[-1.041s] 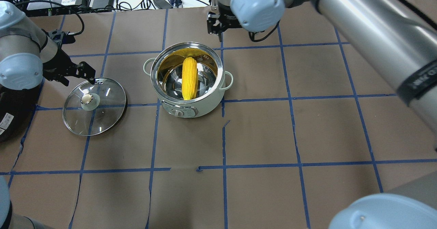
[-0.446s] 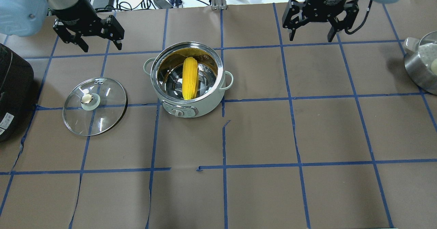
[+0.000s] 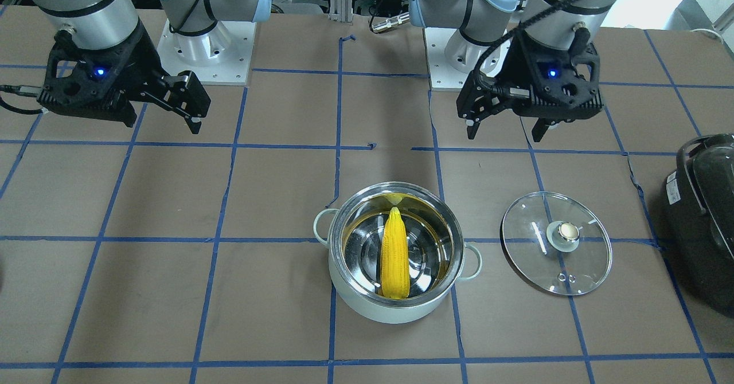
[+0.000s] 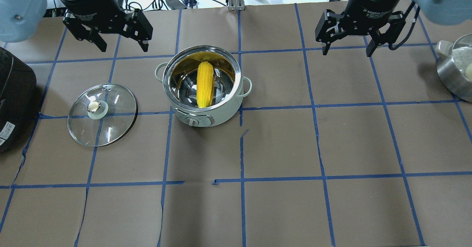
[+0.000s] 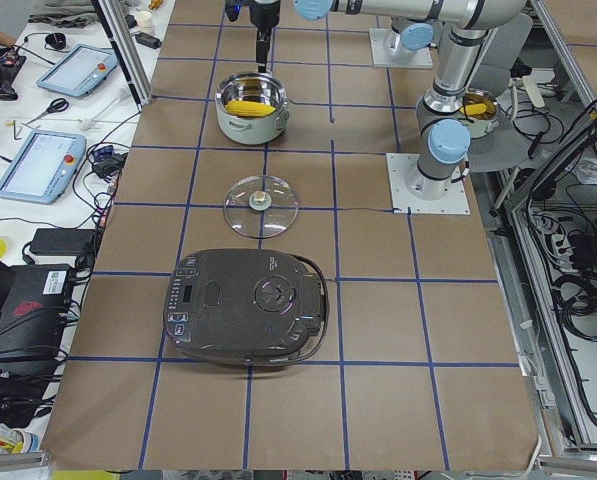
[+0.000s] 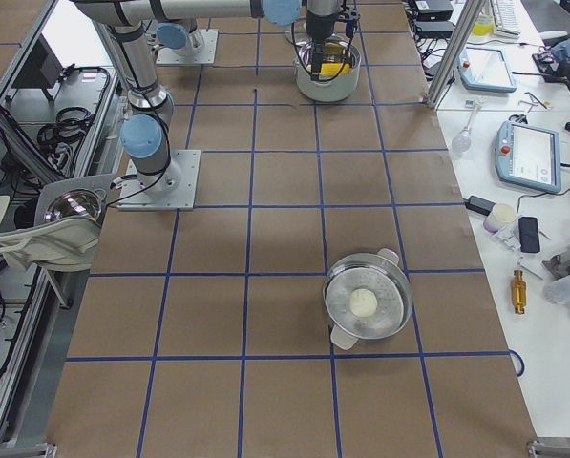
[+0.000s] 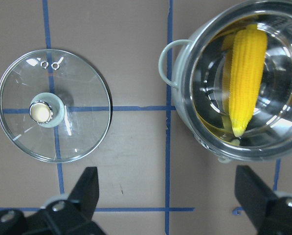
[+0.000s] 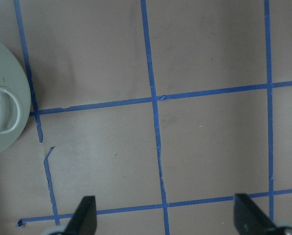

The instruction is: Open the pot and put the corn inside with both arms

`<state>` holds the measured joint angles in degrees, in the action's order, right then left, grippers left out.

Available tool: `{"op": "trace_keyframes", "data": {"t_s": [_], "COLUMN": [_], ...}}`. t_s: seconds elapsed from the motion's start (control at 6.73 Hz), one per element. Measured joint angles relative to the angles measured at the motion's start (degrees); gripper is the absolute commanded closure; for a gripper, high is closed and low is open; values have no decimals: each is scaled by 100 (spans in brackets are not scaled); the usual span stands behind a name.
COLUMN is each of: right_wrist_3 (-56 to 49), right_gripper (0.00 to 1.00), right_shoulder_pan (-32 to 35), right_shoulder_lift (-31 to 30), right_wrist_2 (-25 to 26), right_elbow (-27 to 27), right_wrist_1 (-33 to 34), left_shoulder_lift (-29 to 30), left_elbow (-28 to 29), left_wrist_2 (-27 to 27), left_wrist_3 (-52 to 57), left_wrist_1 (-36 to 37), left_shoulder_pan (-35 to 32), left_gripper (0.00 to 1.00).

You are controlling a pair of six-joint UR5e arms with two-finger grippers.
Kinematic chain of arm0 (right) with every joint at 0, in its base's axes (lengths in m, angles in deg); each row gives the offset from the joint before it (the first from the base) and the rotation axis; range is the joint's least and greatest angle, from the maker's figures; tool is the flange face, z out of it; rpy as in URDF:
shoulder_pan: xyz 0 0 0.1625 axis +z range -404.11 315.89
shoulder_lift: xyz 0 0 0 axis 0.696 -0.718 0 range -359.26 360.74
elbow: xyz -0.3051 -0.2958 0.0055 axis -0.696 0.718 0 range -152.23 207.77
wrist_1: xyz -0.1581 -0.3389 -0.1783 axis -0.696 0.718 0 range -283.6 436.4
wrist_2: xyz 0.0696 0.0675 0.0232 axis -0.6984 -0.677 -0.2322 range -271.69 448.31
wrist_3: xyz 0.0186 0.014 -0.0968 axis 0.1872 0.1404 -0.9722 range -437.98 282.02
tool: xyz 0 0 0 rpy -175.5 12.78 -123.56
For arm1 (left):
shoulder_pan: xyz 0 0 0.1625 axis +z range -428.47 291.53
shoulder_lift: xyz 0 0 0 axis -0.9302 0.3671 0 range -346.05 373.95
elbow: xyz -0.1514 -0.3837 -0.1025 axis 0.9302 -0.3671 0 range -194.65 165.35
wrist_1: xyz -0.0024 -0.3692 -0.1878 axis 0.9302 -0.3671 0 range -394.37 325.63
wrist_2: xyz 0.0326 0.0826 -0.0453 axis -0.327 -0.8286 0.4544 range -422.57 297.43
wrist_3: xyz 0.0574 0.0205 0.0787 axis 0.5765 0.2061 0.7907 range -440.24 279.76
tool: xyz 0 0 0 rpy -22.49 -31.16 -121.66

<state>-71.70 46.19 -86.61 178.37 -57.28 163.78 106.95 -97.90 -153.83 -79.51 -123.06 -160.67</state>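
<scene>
The mint-green pot [image 4: 217,117] stands open at the table's middle, also in the front view [image 3: 395,314] and the left wrist view [image 7: 185,122]. The yellow corn [image 4: 205,84] lies inside it [image 3: 395,255] [image 7: 246,73]. The glass lid [image 4: 114,127] lies flat on the table left of the pot, knob up [image 3: 536,261] [image 7: 82,132]. My left gripper [image 4: 123,48] is open and empty, raised beyond the lid and the pot [image 3: 504,136] [image 7: 168,196]. My right gripper [image 4: 347,52] [image 8: 165,215] is open and empty, raised far right of the pot [image 3: 163,123].
A large black appliance [image 4: 14,92] sits at the table's left edge [image 3: 705,212]. A steel pot with a white ball in it [image 4: 451,75] sits at the right edge [image 6: 368,298]. Cables and devices lie past the far edge.
My left gripper has lifted away from the lid and moved toward the far edge. My right arm has swung from behind the pot out to the right. Pot, corn and lid have not moved.
</scene>
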Motion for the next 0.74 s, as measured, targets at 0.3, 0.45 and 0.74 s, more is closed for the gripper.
{"op": "trace_keyframes", "data": {"t_s": [0.3,0.45,0.74], "right_wrist_3": [-7,-12,-14], "right_gripper": [0,0,0], "right_shoulder_pan": [-3,-6,-9], "right_shoulder_lift": [-123,-142,-150], "right_wrist_2": [0,0,-12], "right_elbow": [-109,-127,-134], "right_wrist_1": [-25,-28,-20], "left_shoulder_lift": [-126,-182,-260], "left_elbow": [-34,-34,-53], "left_wrist_2": [24,9,-5], "left_wrist_3": [3,38,96], "left_wrist_1": [5,32,45], "left_shoulder_pan": [-46,33,283], "left_gripper": [0,0,0]}}
